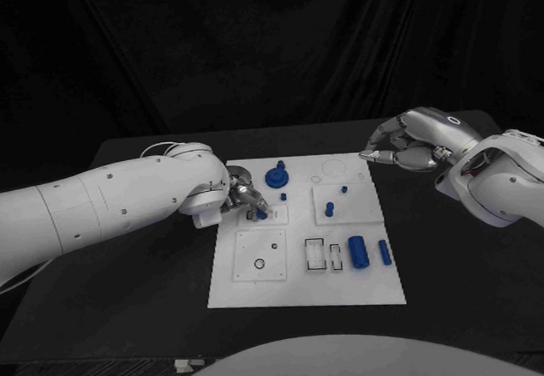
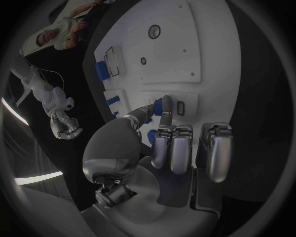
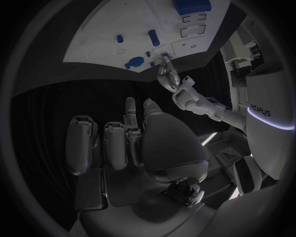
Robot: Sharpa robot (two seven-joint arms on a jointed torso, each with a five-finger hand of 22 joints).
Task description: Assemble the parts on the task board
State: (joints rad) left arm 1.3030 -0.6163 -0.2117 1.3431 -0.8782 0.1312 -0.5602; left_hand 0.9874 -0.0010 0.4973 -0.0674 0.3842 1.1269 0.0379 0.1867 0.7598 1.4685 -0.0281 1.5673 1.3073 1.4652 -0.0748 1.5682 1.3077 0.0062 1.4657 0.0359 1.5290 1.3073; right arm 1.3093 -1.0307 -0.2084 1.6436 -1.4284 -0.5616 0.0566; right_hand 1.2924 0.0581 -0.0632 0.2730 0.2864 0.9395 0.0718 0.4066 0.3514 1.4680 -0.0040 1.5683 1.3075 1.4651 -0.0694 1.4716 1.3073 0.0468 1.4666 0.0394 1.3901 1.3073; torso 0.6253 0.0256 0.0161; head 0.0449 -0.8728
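Peg (image 1: pixel 261 213) upright in left hand (image 1: pixel 239 198)

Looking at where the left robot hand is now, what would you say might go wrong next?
The left robot hand pinches a small blue peg over the white task board; it may slip or enter its slot tilted. The round blue knob stands close by, so the fingers could knock it.

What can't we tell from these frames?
- Head view: the left robot hand covers the blue part at its fingertips; grip unclear.
- Left wrist view: fingers hide that part's seat in the task board.
- Right robot hand: fingers curled, palm contents hidden.
- Board markings too small.
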